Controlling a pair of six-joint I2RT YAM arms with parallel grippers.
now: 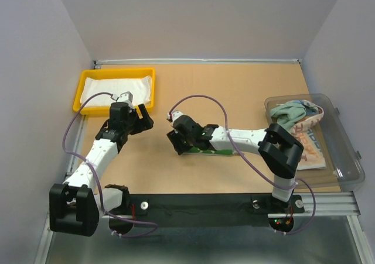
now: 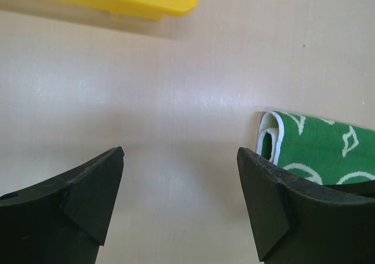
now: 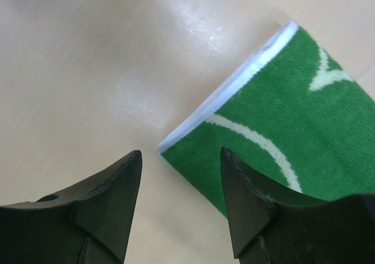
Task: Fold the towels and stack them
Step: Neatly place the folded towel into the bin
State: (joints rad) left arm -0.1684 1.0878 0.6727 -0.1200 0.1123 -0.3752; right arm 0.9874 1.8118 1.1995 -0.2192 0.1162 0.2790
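Green towel lies folded on the counter, apart from the yellow tray holding the white towel. Left fingers hang released, empty, while right fingers are closing low over the green towel's edge; a shallow one-layer pinch could unroll the fold.

Tan table bears yellow tray, folded green towel and clear bin.

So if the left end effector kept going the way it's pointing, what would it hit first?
The left end effector tilts downward, so probably the bare table first; skimming above it, the corner of the yellow tray. Depth unclear.
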